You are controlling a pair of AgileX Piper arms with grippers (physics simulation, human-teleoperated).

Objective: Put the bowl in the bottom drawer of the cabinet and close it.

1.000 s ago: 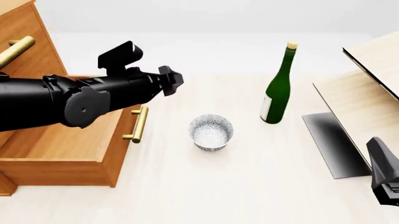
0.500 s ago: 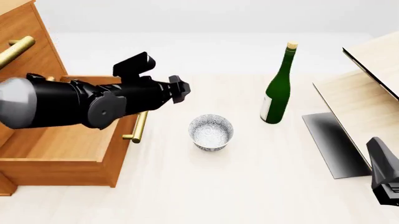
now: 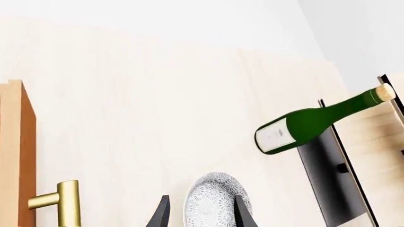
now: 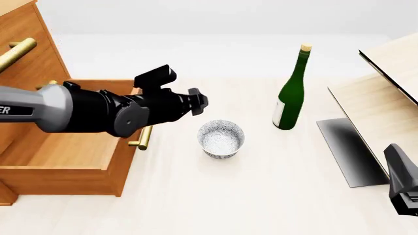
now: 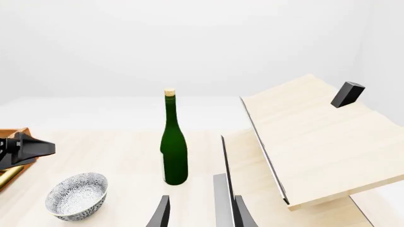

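Note:
The small white speckled bowl [image 4: 221, 139] stands upright on the table, just right of the open bottom drawer [image 4: 58, 152] of the orange-brown cabinet [image 4: 26, 54]. My left gripper [image 4: 197, 101] hovers open above and just left of the bowl. In the left wrist view the bowl [image 3: 215, 204] shows between the spread fingers of this gripper [image 3: 200, 216]. The drawer's brass handle [image 4: 144, 130] sits under the left arm. My right gripper [image 5: 200, 213] is open and holds nothing, far to the right at the table's near edge. From there the bowl [image 5: 77, 195] lies well off to the side.
A tall green bottle [image 4: 291, 93] stands upright right of and behind the bowl. A pale wood structure [image 4: 385, 93] with a black panel [image 4: 349, 152] fills the right side. The cabinet's upper drawers carry brass handles [image 4: 16, 53].
My left arm has swung right and forward, from over the drawer toward the bowl. The bowl, bottle and right arm have not moved.

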